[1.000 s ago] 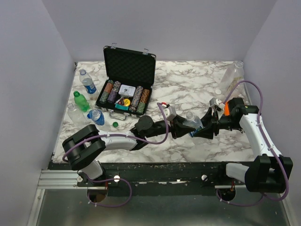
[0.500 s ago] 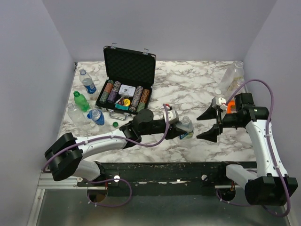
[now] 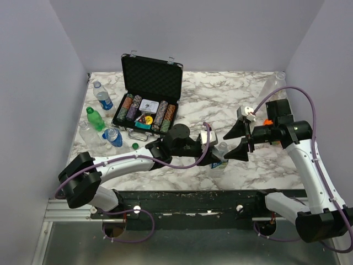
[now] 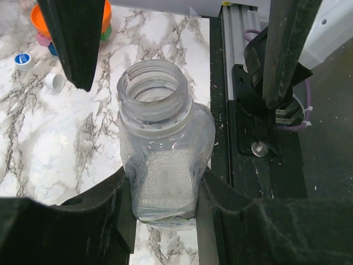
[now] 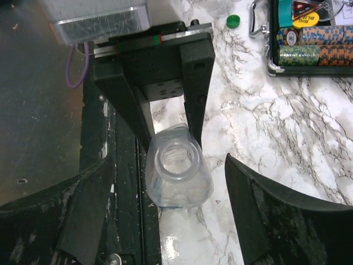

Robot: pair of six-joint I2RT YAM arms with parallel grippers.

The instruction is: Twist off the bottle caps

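Since the bottle (image 4: 165, 160) shows a bare threaded neck, it is judged already uncapped. It is held over the near edge of the table (image 3: 220, 99), pinched at the body by the left gripper (image 4: 164, 190). The right gripper (image 5: 171, 165) stands wide apart about the neck, holding nothing. Next move: close the right gripper on the neck. Loose caps (image 4: 55, 81) lie near.

Black case (image 3: 151, 77), lid standing up, sits well off to the far left of the left gripper (image 3: 216, 156). Striped poker chips (image 3: 161, 113) lie in rows inside, a small white box (image 3: 149, 105) between them. An orange object (image 3: 268, 121) sits just behind the right gripper (image 3: 237, 141). Marble table (image 3: 220, 94) lies under all of it.
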